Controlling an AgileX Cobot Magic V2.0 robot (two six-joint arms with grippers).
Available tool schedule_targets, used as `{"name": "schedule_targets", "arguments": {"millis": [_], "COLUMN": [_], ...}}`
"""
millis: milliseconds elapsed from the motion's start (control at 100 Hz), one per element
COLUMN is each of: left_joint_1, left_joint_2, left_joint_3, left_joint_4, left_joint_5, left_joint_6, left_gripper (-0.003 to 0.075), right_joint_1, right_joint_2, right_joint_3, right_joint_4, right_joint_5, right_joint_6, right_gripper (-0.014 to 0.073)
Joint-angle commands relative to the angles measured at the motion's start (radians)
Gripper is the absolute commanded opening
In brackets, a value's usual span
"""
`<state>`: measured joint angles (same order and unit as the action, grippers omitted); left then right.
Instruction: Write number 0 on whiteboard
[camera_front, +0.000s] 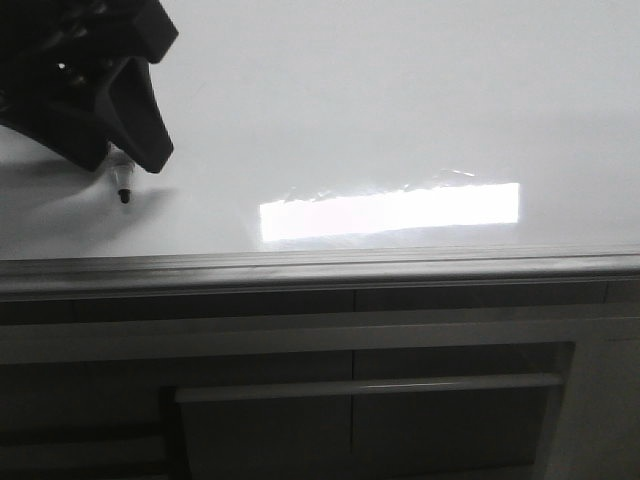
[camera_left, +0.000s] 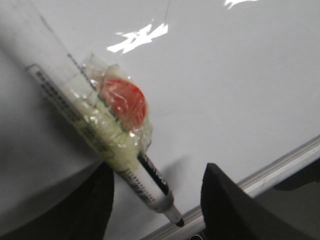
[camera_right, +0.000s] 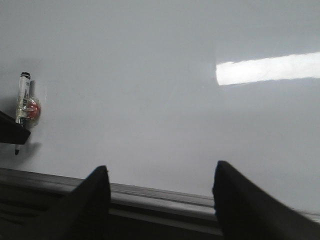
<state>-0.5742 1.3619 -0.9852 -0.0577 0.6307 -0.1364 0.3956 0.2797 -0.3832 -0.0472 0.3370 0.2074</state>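
dark cabinet (camera_front: 300, 400), pale drawer handle (camera_front: 370, 387)

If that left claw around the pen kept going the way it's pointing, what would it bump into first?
Most likely the whiteboard. The left claw is open around the tip-down marker, the tip close over the white surface near the grey edge strip. Whether the tip already touches is unclear.
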Motion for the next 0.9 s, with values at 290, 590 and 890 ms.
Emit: {"name": "schedule_targets", "arguments": {"millis": [290, 590, 890], "left_joint_1": [-0.006, -0.079, -0.327], "left_joint_2": [0.019, -0.091, -0.280], "left_joint_3": [-0.035, -0.037, -0.037], "left_joint_4": [0.058, 0.065, 0.065], "left_joint_5": [-0.053, -0.037, 0.060], "left_joint_6": [-0.009, 0.124, 0.554], "left_gripper": [-0.0017, -0.0020, -0.0020], "right_joint_1": [-0.007, 0.034, 0.345], "right_joint_2": [0.017, 0.031, 0.341], "right_joint_3": [-0.038, -0.129, -0.436], "right_joint_4": [-0.018, 0.092, 0.212], "right_joint_5": [-0.070, -0.061, 0.162], "right_joint_6": [-0.008, -0.147, -0.613], "right_gripper": [0.0392, 0.0392, 0.0394]}}
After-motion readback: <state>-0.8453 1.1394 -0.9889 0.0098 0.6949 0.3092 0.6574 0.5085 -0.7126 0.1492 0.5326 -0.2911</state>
